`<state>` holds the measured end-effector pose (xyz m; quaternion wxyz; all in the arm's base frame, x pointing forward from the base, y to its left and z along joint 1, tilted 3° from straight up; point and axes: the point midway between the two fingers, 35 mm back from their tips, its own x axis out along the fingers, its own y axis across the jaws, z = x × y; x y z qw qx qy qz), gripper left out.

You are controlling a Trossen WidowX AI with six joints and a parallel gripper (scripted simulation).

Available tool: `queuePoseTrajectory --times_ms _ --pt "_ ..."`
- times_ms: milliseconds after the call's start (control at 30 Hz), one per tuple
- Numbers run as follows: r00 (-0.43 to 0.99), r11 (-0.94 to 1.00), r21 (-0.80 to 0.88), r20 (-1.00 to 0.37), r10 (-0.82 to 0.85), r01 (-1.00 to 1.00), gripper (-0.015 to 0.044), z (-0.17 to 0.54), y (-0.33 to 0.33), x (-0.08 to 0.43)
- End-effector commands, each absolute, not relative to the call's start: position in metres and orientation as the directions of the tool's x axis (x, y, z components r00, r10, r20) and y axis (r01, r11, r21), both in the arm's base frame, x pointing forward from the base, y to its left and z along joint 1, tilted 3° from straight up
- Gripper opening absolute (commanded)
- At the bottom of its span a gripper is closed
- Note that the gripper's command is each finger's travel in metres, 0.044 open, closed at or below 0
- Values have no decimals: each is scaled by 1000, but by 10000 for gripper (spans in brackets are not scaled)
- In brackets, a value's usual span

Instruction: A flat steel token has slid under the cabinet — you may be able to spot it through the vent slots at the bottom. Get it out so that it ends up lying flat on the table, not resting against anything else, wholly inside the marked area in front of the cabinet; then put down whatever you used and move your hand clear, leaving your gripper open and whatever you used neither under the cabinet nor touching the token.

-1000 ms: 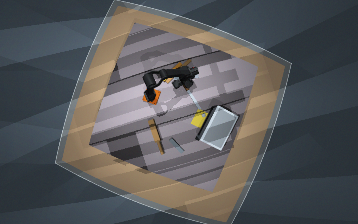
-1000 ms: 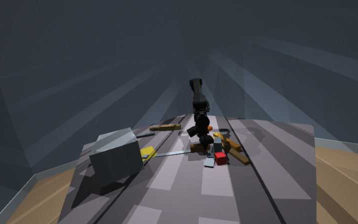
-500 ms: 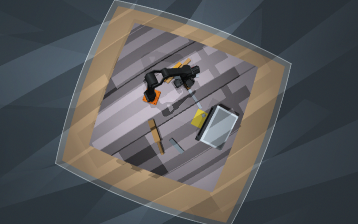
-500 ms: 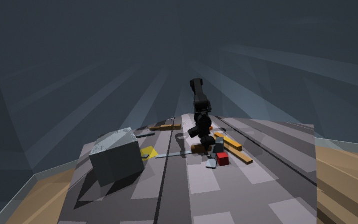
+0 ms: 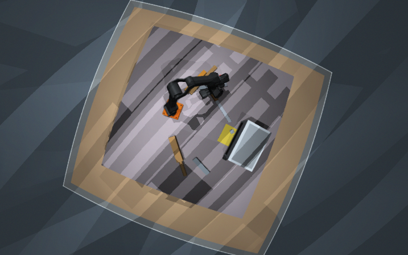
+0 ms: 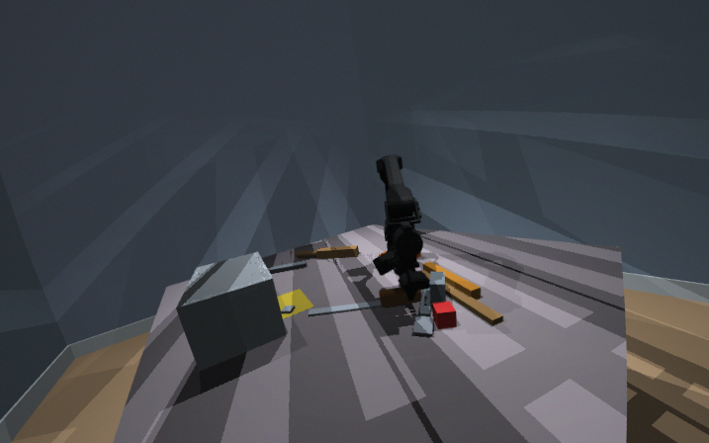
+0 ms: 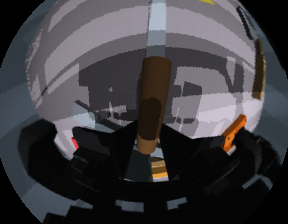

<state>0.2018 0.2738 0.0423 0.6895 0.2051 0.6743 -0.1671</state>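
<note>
Grey-banded table, dim bluish walls around; claw grips brown handle.

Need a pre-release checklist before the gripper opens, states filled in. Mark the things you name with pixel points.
1. Token (image 5: pixel 231 131) (image 6: pixel 287 309) out from under cabinet (image 5: pixel 250 145) (image 6: pixel 235 313): ok
2. Token wholly inside yellow area (image 5: pixel 225 134) (image 6: pixel 297 300): cannot tell, it sits near the cabinet-side edge
3. Blade (image 5: pixel 223 111) (image 6: pixel 340 310) (image 7: pixel 156 30) away from token: ok
4. Blade outside cabinet: ok
5. Brown handle (image 5: pixel 214 97) (image 6: pixel 393 298) (image 7: pixel 155 95) put down and released: not ok, gripper (image 5: pixel 212 94) (image 6: pixel 412 294) (image 7: pixel 148 123) shut on it
</note>
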Motion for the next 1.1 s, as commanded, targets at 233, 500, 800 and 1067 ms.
queuePoseTrajectory --times_ms 233,500,800,1067 --pt "43 860 74 -997 60 505 0 46 288 205" --pt "43 860 74 -997 60 505 0 46 290 207" --pt "44 860 74 -997 60 505 0 46 283 217" --pt "44 860 74 -997 59 505 0 46 278 227"
